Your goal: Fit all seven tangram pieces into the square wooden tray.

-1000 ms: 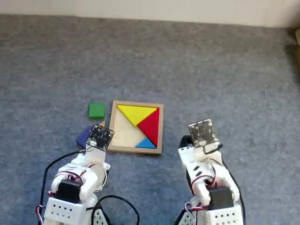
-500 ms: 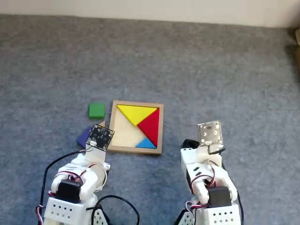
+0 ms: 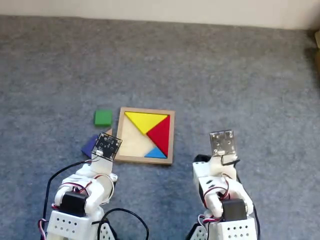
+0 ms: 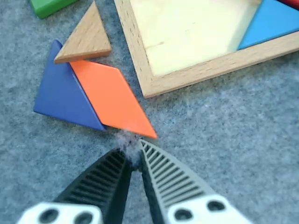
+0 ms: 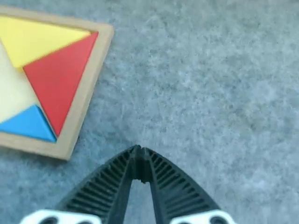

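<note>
Three pieces in, four to go

The square wooden tray [image 3: 147,109], centre frame, holds the yellow triangle [image 3: 144,121], red triangle [image 3: 161,134] and small light-blue triangle [image 3: 156,152] along its right side. Left of it on the carpet [image 3: 225,70] wait the dark-blue triangle [image 4: 60,95], orange parallelogram [image 4: 112,100], green square [image 3: 103,117] and plain wooden triangle [image 4: 86,37]. The left gripper [image 4: 134,150] and right gripper [image 5: 140,151] are both pressed together, empty.

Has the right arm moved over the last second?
Yes. The right arm swung slightly away from the wooden tray, widening the gap between them.
</note>
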